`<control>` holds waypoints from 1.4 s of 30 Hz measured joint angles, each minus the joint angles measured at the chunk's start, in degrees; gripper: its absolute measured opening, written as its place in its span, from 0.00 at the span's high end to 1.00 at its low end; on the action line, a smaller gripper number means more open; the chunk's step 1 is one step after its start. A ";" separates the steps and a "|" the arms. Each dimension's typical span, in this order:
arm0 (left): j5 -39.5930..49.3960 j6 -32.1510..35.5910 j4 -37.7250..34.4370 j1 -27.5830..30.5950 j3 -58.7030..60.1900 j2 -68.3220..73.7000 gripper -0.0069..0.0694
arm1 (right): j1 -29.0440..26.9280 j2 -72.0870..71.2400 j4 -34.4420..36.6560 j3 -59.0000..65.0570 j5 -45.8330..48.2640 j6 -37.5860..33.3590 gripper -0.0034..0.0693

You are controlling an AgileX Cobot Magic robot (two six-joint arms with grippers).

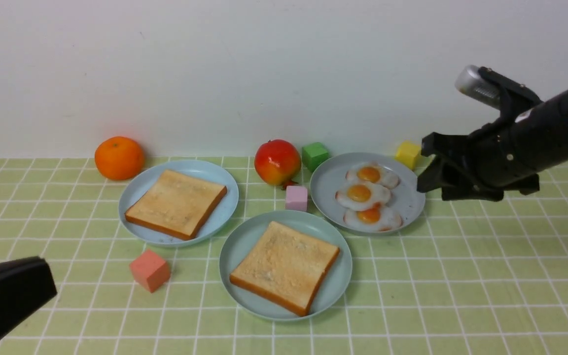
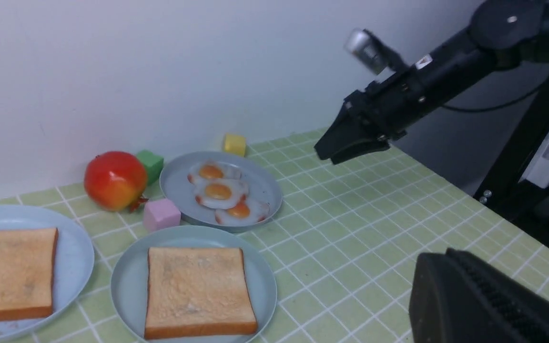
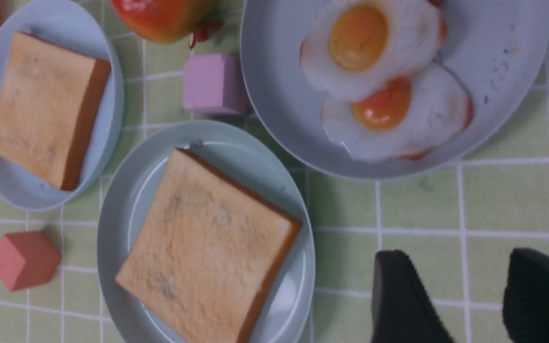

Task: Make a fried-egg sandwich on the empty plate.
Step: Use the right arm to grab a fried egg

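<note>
We record: mint plate (image 1: 234, 256), front centre, bearing one toast slice (image 1: 284, 266); second toast (image 1: 175, 203) on the sky-blue plate (image 1: 226, 209) (left of it); three eggs (image 1: 363, 194) on the grey plate (image 1: 327, 187); right gripper (image 3: 458, 259) raised beside that plate, jaws part open; left gripper (image 1: 37, 281) near left, jaws closed

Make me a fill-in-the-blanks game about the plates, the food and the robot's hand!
1. The grey plate holds ___ fried eggs.
2. The front plate holds exactly ___ toast slice.
3. The cube closest to the right hand is ___.
4. The right hand is open and holds ___.

Missing words: three; one; yellow; nothing.
</note>
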 joint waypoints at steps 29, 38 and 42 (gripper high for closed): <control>-11.77 0.00 -0.07 0.00 0.26 3.96 0.93 | -3.55 30.47 12.12 -22.00 -1.14 -2.88 0.49; -11.77 0.00 -0.18 0.00 0.26 4.02 0.93 | -3.55 32.01 16.71 -22.94 -2.34 -5.14 0.49; -11.77 0.00 -0.18 0.00 0.26 4.02 0.93 | -3.55 32.40 17.74 -23.00 -2.71 -6.80 0.50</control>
